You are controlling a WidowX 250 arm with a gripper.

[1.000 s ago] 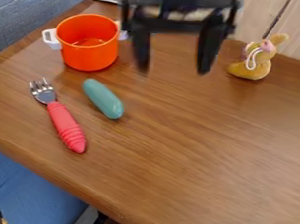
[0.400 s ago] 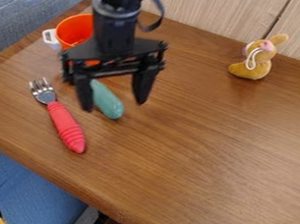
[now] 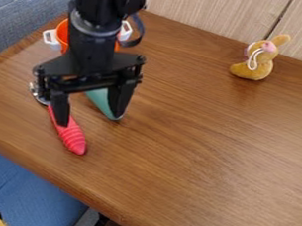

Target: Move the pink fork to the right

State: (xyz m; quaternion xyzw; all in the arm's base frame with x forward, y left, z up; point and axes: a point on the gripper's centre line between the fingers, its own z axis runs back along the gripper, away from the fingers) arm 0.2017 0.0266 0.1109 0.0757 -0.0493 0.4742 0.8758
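- Gripper hangs over the left part of the wooden surface, with its fingers spread apart and pointing down.
- Between the fingers, a part of the teal object is seen, but nothing is pinched there.
- Pink fork lies at the left side of the surface, in a slanted position: its metal head is toward the upper left, and the end of its handle is toward the lower right.
- One finger covers a part of the fork's handle near the head; if it touches the handle, I cannot tell.
- Other finger is in front of the right side of the teal object, which lies near the fork and is partly hidden.
- Orange pot with white handles stands behind the gripper, toward the upper left, and the arm hides much of it.
- Yellow-brown plush toy sits well apart from these things, at the upper right, near the wood-panelled wall.
- Blue upholstery is seen below the near left edge of the surface.
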